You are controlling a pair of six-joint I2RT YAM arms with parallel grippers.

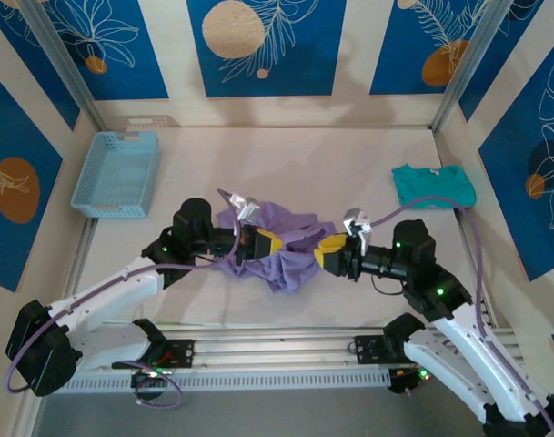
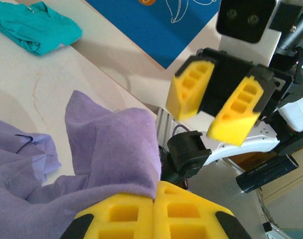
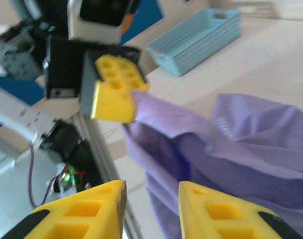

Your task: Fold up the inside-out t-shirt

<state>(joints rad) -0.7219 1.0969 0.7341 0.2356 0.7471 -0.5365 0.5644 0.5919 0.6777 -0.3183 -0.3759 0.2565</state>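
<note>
The inside-out t-shirt (image 1: 290,262) is a lavender bundle, crumpled mid-table between the two arms. My left gripper (image 1: 269,244) is shut on a fold of it; in the left wrist view the fabric (image 2: 106,144) is pinched between the closed yellow pads (image 2: 155,193) and lifted off the table. My right gripper (image 1: 327,251) faces the left one from the right, open, with nothing between its fingers (image 3: 151,194). In the right wrist view the shirt (image 3: 251,154) hangs just beyond its right finger, drooping from the left gripper's pads (image 3: 116,94).
A light blue basket (image 1: 117,173) stands at the far left of the table. A smaller teal-green shirt (image 1: 433,185) lies at the far right. The aluminium rail (image 1: 277,344) with both arm bases runs along the near edge.
</note>
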